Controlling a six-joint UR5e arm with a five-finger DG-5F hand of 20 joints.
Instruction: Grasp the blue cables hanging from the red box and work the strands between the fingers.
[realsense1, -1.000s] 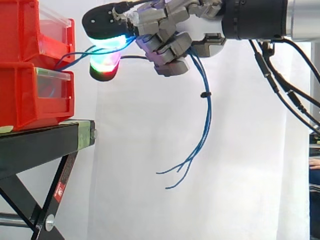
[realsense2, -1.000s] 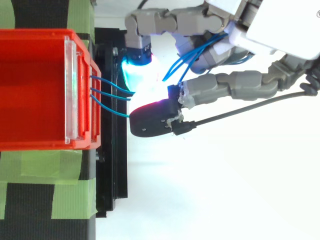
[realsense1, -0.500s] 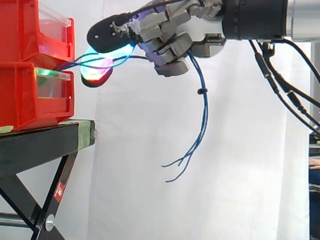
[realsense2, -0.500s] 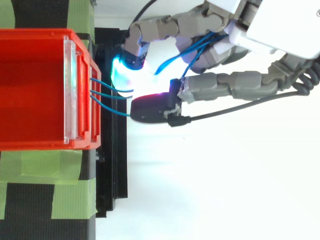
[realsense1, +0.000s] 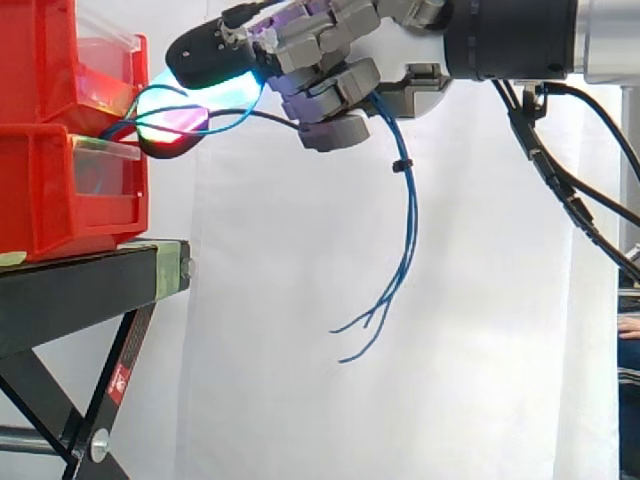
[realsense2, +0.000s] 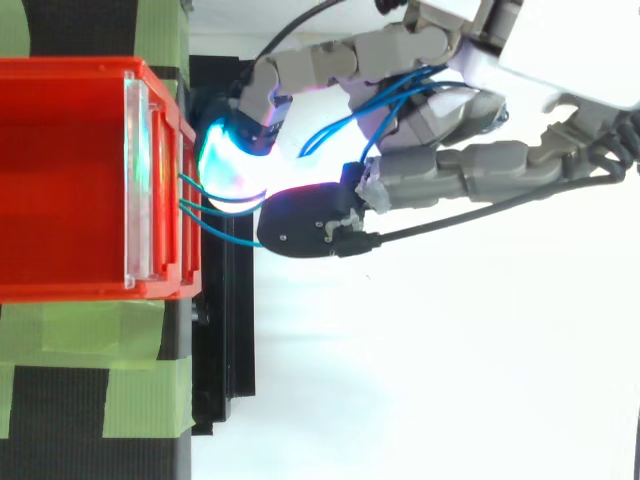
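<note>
Now your hand (realsense1: 330, 98) is curled around the blue cables (realsense1: 411, 215) just beside the red box (realsense2: 70, 72) — strands run from the box's front through its grip, loose ends dangling below.

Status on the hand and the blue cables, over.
Hand shut on blue cables, close to red bin. Strands run from bin through fingers, ends dangling. Nothing blocking.

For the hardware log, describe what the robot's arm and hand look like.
The hand has a white casing and grey, blocky, segmented fingers. Their thick pads have glossy black backs and glow cyan, magenta and green. Behind the hand sits a wide black cylindrical wrist, followed by the silver tube of the arm.
</note>
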